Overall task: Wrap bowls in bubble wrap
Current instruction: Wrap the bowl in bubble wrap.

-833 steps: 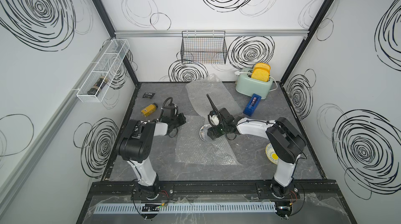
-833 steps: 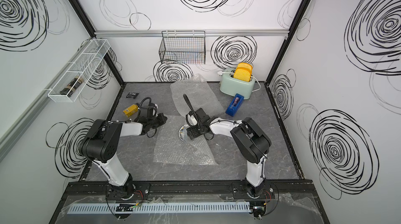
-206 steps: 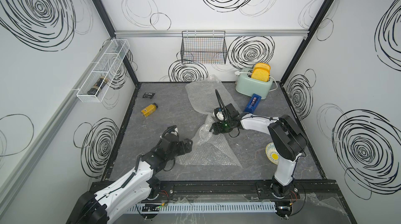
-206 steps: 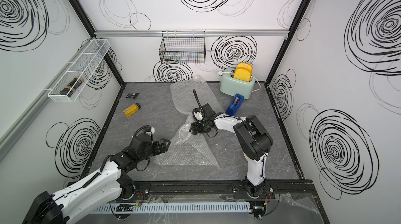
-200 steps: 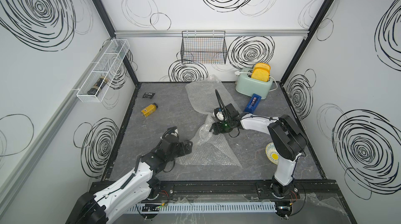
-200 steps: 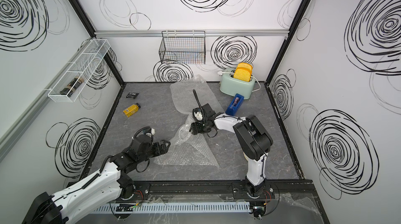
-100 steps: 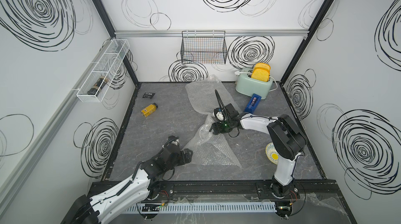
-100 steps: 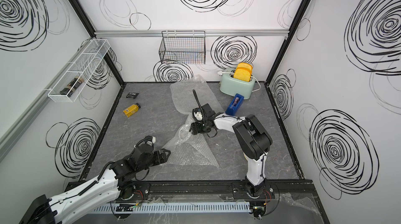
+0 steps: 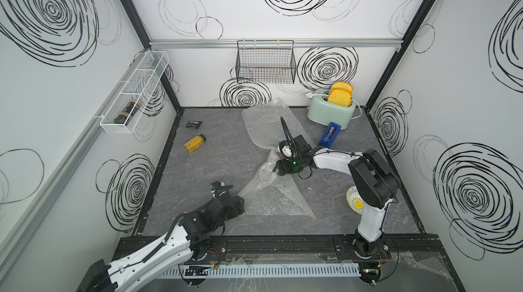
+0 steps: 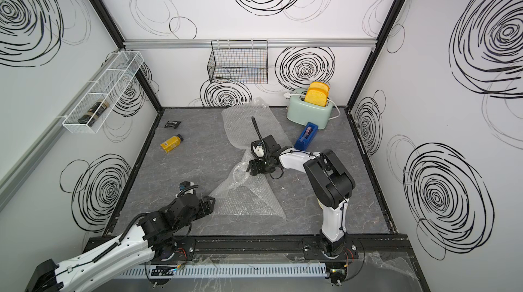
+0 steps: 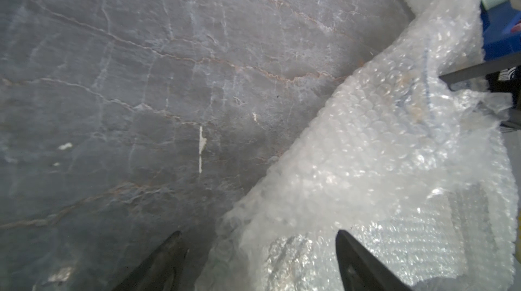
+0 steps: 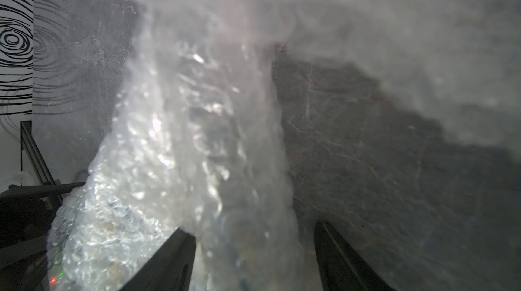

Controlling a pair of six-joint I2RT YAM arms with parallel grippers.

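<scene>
Top views show swirled walls (image 9: 254, 21), bubble wrap (image 9: 271, 200) on tabletop (image 9: 220, 163).

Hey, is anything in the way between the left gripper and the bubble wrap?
Nothing visible. The left gripper is open, with the bubble wrap edge between its fingers; only table lies beside it.

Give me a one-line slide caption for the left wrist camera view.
Left gripper, jaws open, straddling a corner of crumpled bubble wrap on the grey marbled table.
</scene>
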